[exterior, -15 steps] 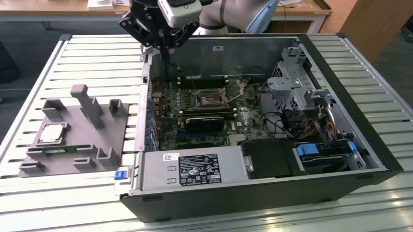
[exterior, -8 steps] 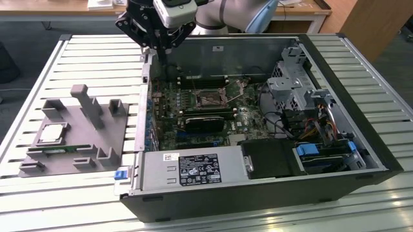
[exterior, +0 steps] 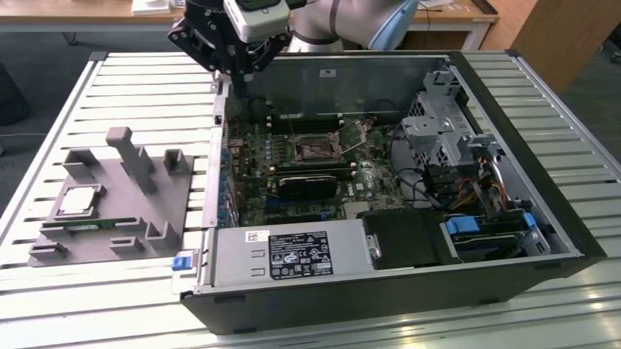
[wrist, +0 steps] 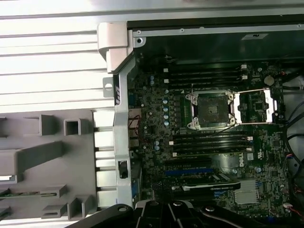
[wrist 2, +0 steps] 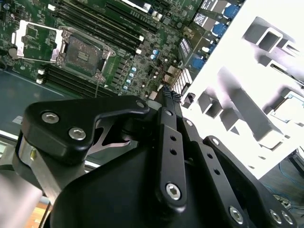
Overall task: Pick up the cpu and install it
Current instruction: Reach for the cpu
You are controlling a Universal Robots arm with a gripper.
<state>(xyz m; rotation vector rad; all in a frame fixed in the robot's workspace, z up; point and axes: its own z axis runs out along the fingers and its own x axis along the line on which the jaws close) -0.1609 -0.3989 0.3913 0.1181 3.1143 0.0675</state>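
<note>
Exterior view, nearest edge first: slatted metal table point(exterior: 543, 323) carries an open computer case point(exterior: 388, 302) lying on its side; a power supply point(exterior: 291, 254) with a printed label sits in the case's near corner. On the exterior view's left, just beside the case, stands a grey tray point(exterior: 121, 207) with upright posts; the cpu point(exterior: 78, 200) lies flat in a recess of the tray, silver top up; a thin green memory stick point(exterior: 92, 225) lies in a slot just on the near side of it. Mid-case: motherboard point(exterior: 374, 178), flat on the case floor; its socket point(exterior: 318, 149) is uncovered; in the first wrist view the socket point(wrist: 209, 110) shows its bare contact field, with the hinged metal frame point(wrist: 254, 105) folded open beside it. Far side: the gripper point(exterior: 238, 71) hangs above the case's far wall, near the corner toward the tray, well apart from the cpu; it is closed, with nothing in it. Beyond it: the pale arm point(exterior: 339, 25); a wooden desk point(exterior: 68, 14) behind.
</note>
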